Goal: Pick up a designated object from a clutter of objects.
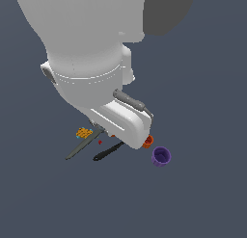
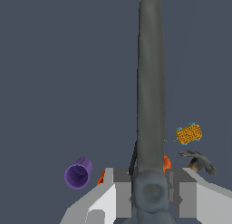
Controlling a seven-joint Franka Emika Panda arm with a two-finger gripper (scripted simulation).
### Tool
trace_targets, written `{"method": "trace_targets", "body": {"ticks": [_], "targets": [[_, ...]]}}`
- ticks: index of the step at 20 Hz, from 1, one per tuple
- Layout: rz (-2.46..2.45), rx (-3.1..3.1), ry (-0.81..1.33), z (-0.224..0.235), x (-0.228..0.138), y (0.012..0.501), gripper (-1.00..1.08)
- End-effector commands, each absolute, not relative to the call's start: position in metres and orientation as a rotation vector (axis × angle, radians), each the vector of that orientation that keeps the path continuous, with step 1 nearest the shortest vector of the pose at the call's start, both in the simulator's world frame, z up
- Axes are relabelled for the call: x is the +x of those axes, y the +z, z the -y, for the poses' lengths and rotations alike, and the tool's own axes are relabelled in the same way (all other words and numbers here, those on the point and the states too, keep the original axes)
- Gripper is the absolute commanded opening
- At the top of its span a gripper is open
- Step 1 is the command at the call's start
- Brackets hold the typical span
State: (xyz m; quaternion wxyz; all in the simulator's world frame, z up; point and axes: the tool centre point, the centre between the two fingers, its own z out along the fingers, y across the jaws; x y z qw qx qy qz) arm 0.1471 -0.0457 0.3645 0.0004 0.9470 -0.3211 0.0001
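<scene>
The scissors (image 2: 149, 82) show as long thin grey blades running straight out from between my fingers; their yellow-and-black handles are hidden. My gripper (image 2: 149, 184) is shut on the scissors near the pivot. In the exterior view the blades (image 1: 79, 149) slant down toward that view's left from the gripper (image 1: 100, 129), which the white hand mostly covers. I cannot tell whether the scissors are off the floor.
Around the gripper lie a black tool (image 1: 108, 151), a purple cup (image 1: 161, 156) standing upright, an orange cup (image 1: 148, 141), a yellow block (image 1: 84, 133) and a tiny red bit (image 1: 100, 142). The wrist view shows the hammer head (image 2: 199, 160), the yellow block (image 2: 189, 133) and the purple cup (image 2: 78, 173).
</scene>
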Motion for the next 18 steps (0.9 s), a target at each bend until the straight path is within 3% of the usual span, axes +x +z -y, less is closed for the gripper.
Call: {"method": "trace_targets", "body": {"ticks": [1, 18], "targets": [[1.008, 2.975, 0.000, 0.048, 0.152, 0.376, -1.00], [1.008, 2.975, 0.000, 0.054, 0.167, 0.402, -1.00]]}}
